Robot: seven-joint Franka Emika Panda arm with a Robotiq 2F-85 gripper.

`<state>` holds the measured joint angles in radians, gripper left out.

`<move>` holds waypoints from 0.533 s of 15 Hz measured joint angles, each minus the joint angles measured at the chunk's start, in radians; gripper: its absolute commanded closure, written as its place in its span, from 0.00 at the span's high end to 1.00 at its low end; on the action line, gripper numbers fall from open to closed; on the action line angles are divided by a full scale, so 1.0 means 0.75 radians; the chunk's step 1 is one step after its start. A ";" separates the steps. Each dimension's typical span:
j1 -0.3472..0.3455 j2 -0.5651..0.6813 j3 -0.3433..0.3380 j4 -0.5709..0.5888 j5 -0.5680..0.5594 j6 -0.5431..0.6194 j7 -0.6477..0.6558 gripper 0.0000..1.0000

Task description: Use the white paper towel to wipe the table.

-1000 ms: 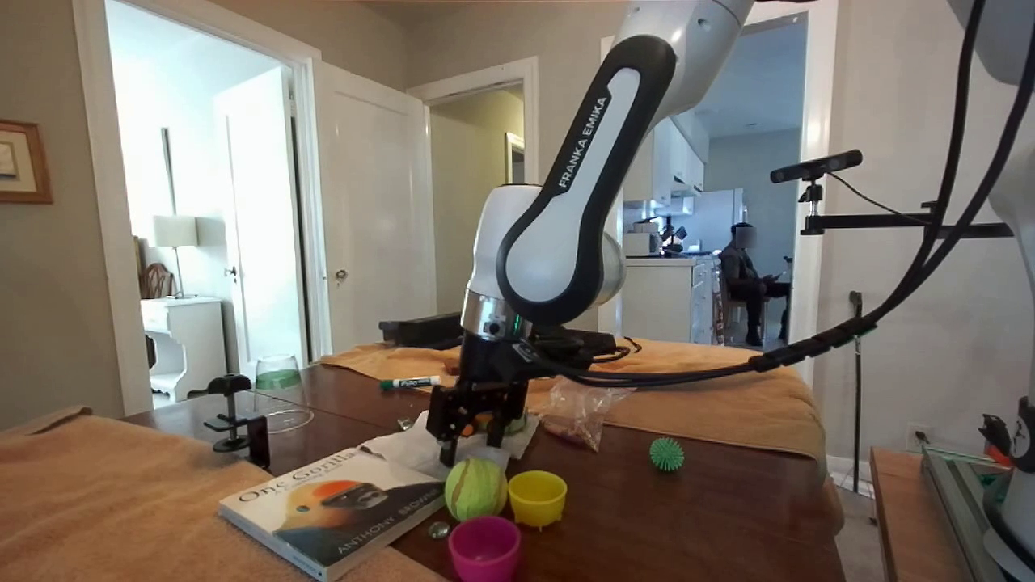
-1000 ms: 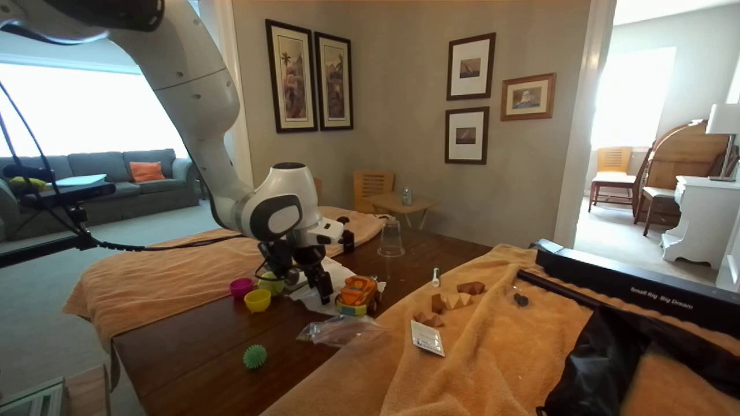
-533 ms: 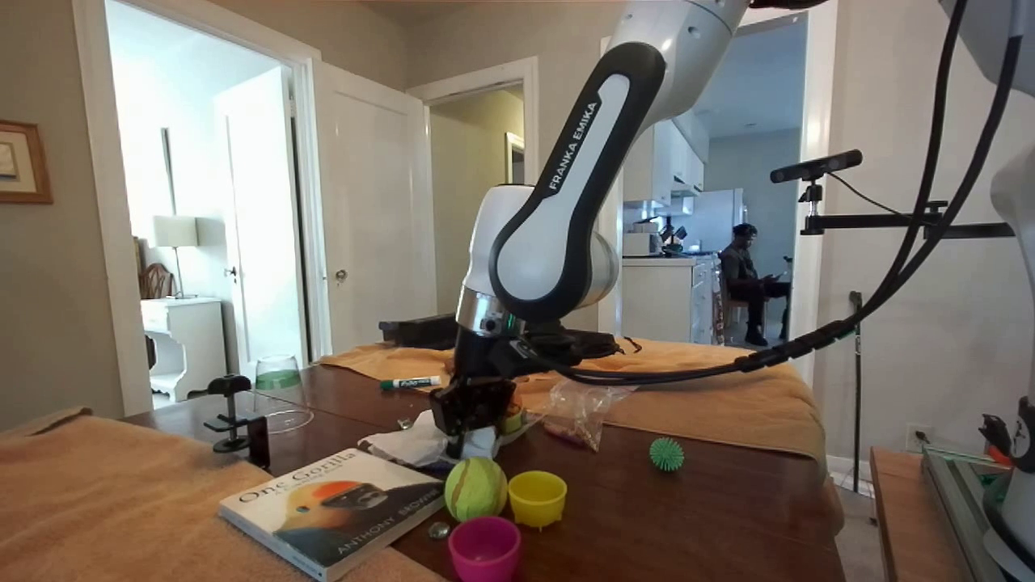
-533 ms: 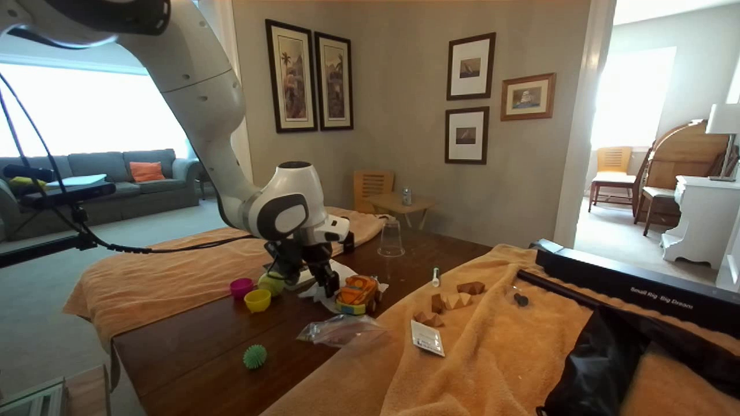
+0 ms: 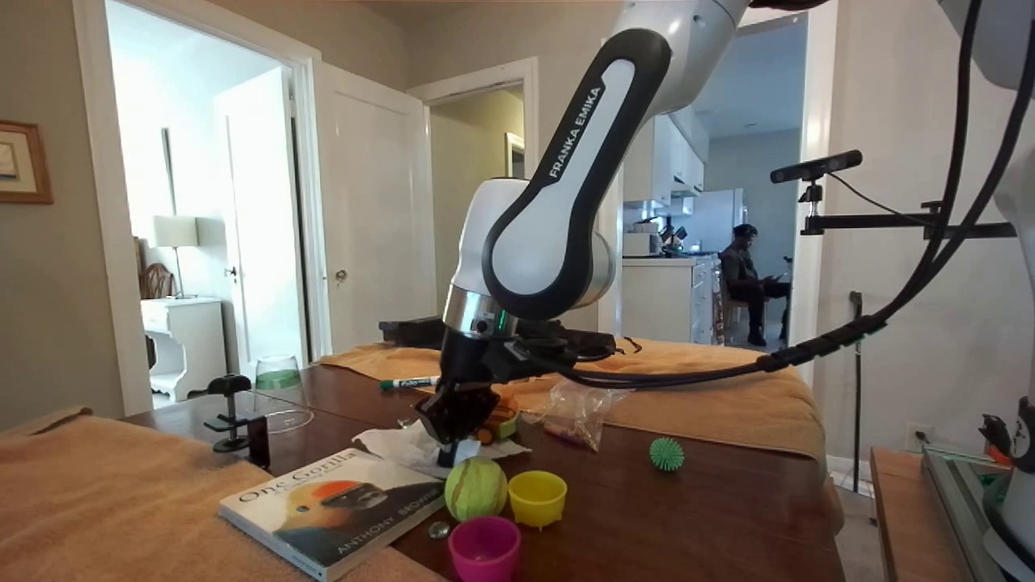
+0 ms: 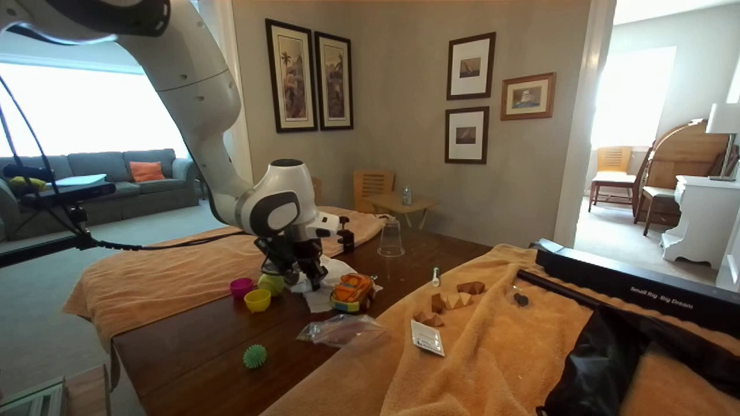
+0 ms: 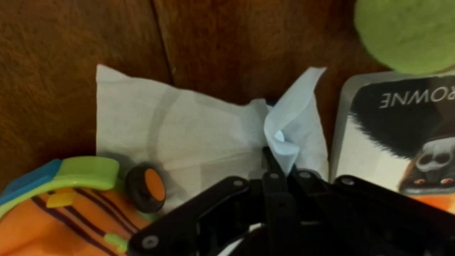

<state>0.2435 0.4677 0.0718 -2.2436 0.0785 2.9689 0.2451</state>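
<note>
Shifting toward the book since the earlier frames, the gripper is pinching a raised fold of the white paper towel, its jaws pressing together on it. In the wrist view, the towel is lying mostly spread across the table, one folded end projecting past the jaws. The toy truck, now sitting at a slightly turned angle, is resting partly on the towel. A yellow-green ball is sitting beside the book.
</note>
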 measured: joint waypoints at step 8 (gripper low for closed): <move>-0.026 -0.147 0.101 -0.070 0.012 -0.008 0.000 0.00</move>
<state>0.2239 0.3573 0.1474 -2.2959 0.0872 2.9626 0.2447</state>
